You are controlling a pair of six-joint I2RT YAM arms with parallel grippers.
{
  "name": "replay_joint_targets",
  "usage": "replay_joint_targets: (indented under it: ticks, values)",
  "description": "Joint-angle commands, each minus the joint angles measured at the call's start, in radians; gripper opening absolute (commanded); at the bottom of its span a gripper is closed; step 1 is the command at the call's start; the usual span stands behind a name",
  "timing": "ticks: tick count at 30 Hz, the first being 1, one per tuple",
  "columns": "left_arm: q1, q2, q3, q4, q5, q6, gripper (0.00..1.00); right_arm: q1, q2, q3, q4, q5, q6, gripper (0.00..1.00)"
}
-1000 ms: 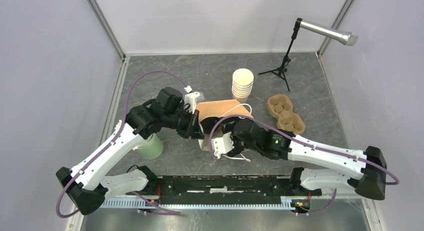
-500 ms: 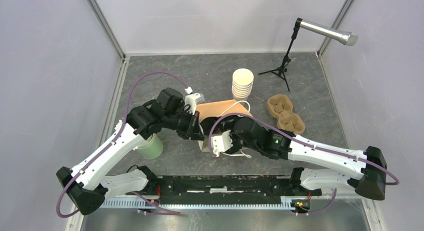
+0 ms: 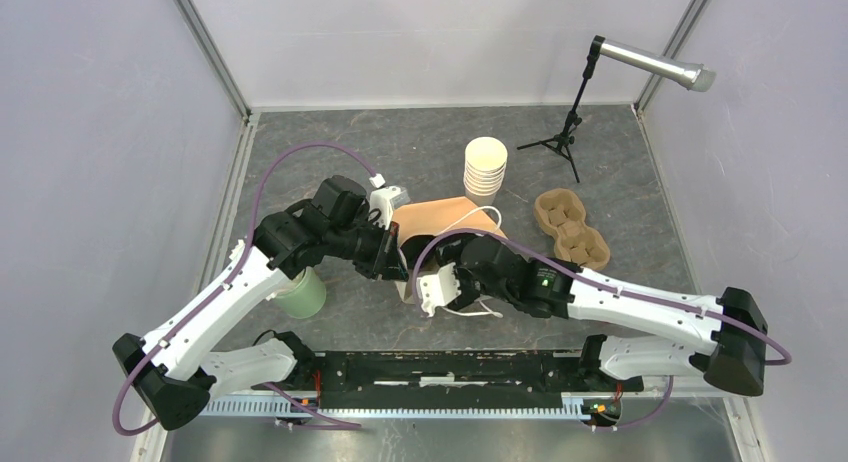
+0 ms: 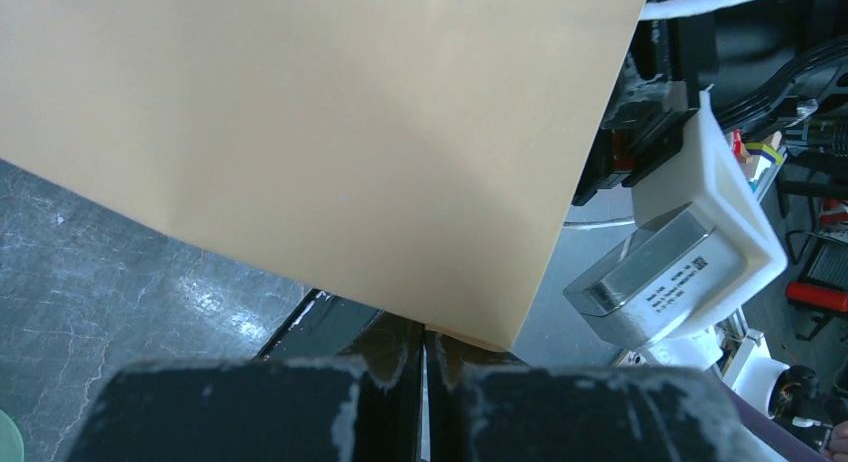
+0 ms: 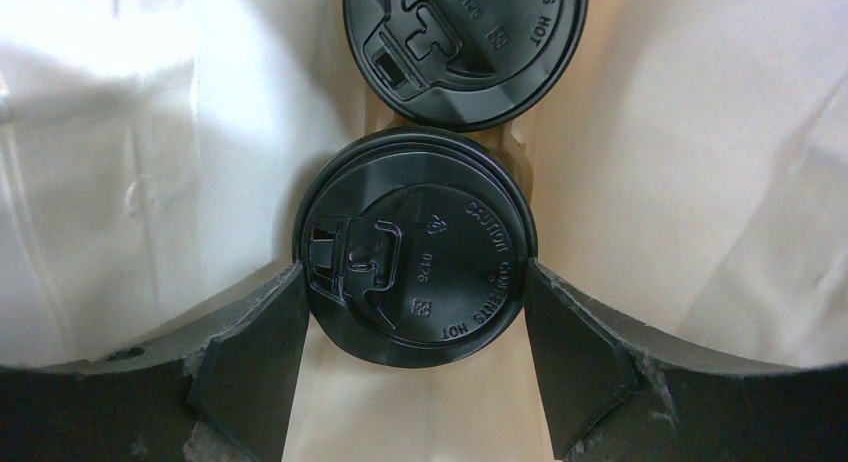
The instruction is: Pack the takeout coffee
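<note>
Since a sec ago the right arm has slid a bit left and its wrist sits further over the bag's mouth. The left arm and the rest of the table look unchanged.

L to R from overhead: a pale green cup point(image 3: 303, 294) is half tucked under the left forearm. Next is the left gripper point(image 3: 392, 261), at the left edge of the brown paper bag point(image 3: 440, 216). Only the left wrist cam shows the grip: the jaws are pressed together, pinching the bag's tan edge, and the bag panel fills most of that pic. At its right side is a white camera mount point(image 4: 700, 242).

The right gripper point(image 3: 437, 288) is mid-table, nose down in the bag opening, so overhead gives no full sight of the contents, just a black lid beside the gripper. The right wrist cam does: the nearer takeout coffee point(image 5: 415, 247) stands inside the bag on its tan floor, black lid up. The fingers point(image 5: 250, 367) are spread wide, tips against the lid rim on both sides, clamping it. The second takeout coffee point(image 5: 465, 32) is just behind, the lids nearly touching and its far edge cut off by the frame. Both cup bodies are hidden under the lids.

Further right are a stack of lidless cups point(image 3: 486, 169) behind the bag, a pulp cup carrier point(image 3: 572, 225), and a tripod stand point(image 3: 566, 132) at the back.
</note>
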State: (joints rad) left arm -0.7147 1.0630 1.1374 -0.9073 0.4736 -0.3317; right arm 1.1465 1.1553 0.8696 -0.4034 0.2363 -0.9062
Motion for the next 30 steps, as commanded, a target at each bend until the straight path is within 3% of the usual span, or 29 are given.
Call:
replay_joint_targets:
  ticks: [1, 8, 30]
  values:
    - [0.000, -0.017, -0.004, 0.013, 0.053, 0.020, 0.02, 0.003, 0.024, 0.027, 0.025, 0.023, -0.015, 0.79]
    - [0.001, -0.021, -0.009, 0.013, 0.053, 0.022, 0.02, -0.011, 0.002, 0.005, 0.029, 0.063, -0.015, 0.79]
    - [0.001, -0.046, -0.052, 0.051, 0.073, 0.000, 0.02, -0.014, 0.011, -0.012, 0.119, -0.028, -0.091, 0.80]
